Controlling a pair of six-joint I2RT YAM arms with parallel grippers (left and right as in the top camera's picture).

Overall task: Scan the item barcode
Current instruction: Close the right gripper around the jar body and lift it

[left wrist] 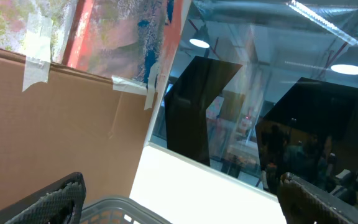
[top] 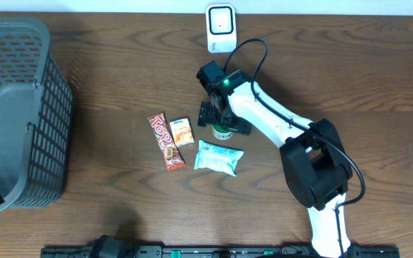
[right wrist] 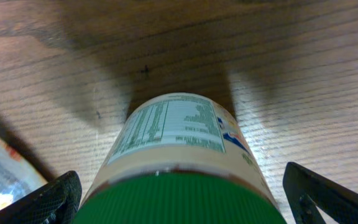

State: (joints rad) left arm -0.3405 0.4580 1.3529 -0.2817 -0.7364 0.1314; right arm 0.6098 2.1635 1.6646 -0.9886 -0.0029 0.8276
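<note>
Packets lie nearest the front edge of the tabletop (top: 350,79), about mid-width. A pale blue snack pouch (top: 219,158) sits closest, left of it a brown chocolate bar (top: 165,141) runs roughly front to back, and a small orange sachet (top: 183,132) rests just beside the bar.

Along the left edge stands a grey mesh basket (top: 49,107), with only its own floor and walls showing inside. The left gripper (left wrist: 179,204) sits by the front-left corner, just over the basket's rim. Its fingers (left wrist: 55,200) are spread wide, hold nothing and aim up at the room.

Just behind the pouch, near the middle of the tabletop, stands the bottle (right wrist: 173,130), cream-bodied with a green ribbed lid (right wrist: 179,199). It is upright, its long axis vertical, lid up and base on the wood. A fine-print label panel faces the right wrist camera.

The right gripper (top: 223,123) hangs over the bottle from above with its jaws fully apart. One finger (right wrist: 48,202) flanks the lid on each side, and nothing is clamped.

Farthest off, at the back edge, a white barcode scanner (top: 221,29) stands well apart from the bottle.
</note>
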